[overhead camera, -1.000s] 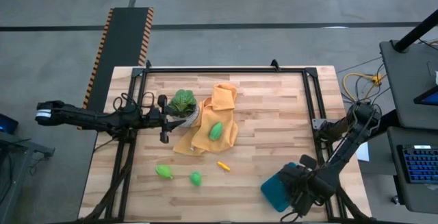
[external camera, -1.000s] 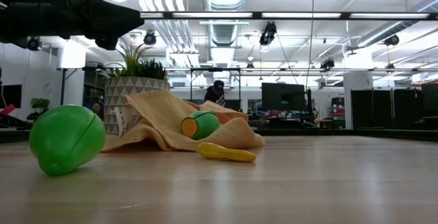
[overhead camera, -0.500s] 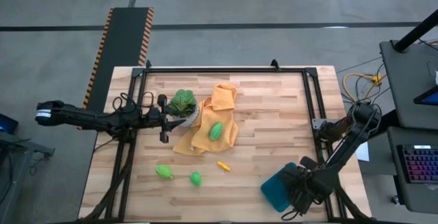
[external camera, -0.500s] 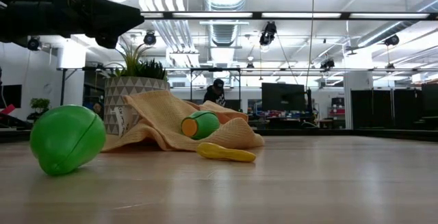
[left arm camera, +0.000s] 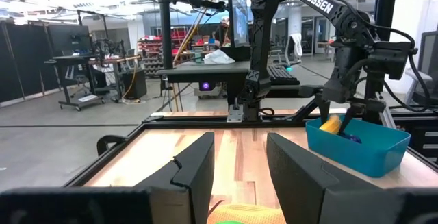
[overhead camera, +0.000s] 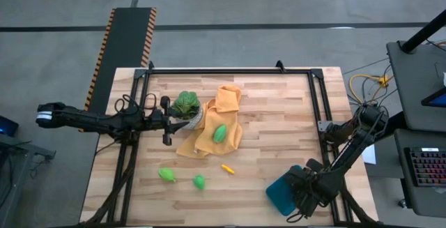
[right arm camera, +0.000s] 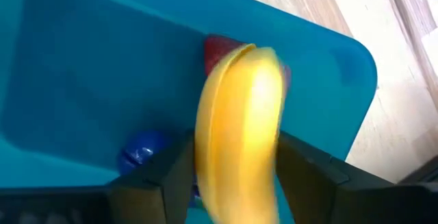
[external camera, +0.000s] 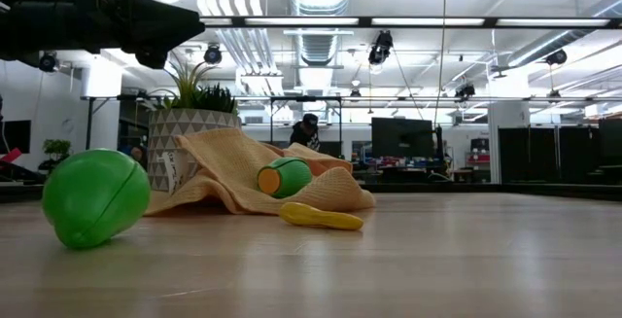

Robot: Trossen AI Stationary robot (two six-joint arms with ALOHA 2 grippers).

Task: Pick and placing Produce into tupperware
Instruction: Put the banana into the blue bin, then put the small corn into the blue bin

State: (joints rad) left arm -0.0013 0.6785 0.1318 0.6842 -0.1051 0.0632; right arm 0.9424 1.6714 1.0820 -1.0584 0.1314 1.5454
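The teal tupperware (overhead camera: 279, 194) sits at the table's near right corner, also in the left wrist view (left arm camera: 369, 152). My right gripper (right arm camera: 234, 142) hangs over it, shut on the yellow banana (right arm camera: 239, 107). A red piece (right arm camera: 217, 46) and a dark blue-purple piece (right arm camera: 140, 152) lie inside. One green piece (overhead camera: 219, 132) rests on the orange cloth. Two more green pieces (overhead camera: 166, 174) (overhead camera: 199, 182) and a small orange-yellow piece (overhead camera: 226, 167) lie on the bare wood. My left gripper (overhead camera: 167, 121) waits open beside the plant pot. My right gripper pinches the banana between its two fingers (right arm camera: 171, 172), near one end (right arm camera: 236, 183). It comes from above, pointing down. The banana runs along the fingers, and its free end (right arm camera: 239, 56) points down into the tupperware, over the red piece. The left wrist view shows the banana (left arm camera: 332, 123) at rim height.
A leafy plant in a white pot (overhead camera: 186, 104) stands at the table's middle left, with the crumpled orange cloth (overhead camera: 209, 139) against it. A black metal frame (overhead camera: 317, 102) edges the table. Bare wood lies between the cloth and the tupperware. A person (external camera: 309, 128) shows far behind.
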